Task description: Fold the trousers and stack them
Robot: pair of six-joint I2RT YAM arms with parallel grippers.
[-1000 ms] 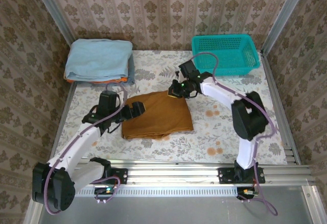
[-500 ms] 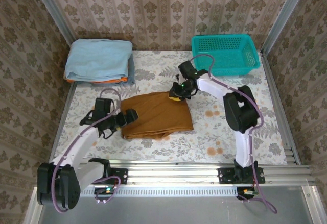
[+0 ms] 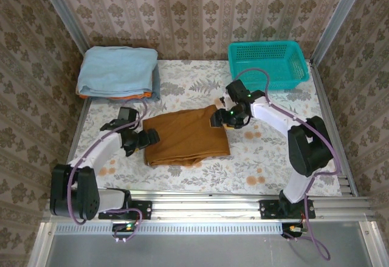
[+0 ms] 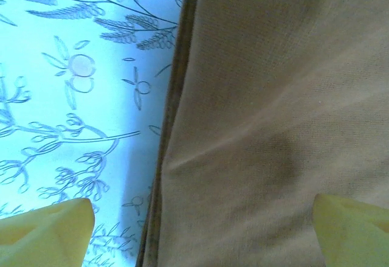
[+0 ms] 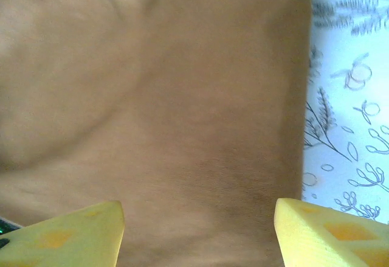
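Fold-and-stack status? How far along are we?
Done: trousers lie folded in a compact rectangle mid-table. In hand: nothing; left end effector and right end effector sit open at its side edges. Left: stacking, likely onto the light blue pile at far left.

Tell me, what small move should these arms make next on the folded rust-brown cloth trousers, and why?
Probably close both grippers: the left gripper and right gripper hang open at opposite edges of the folded rust-brown cloth trousers, which likely go onto the light blue folded pile.
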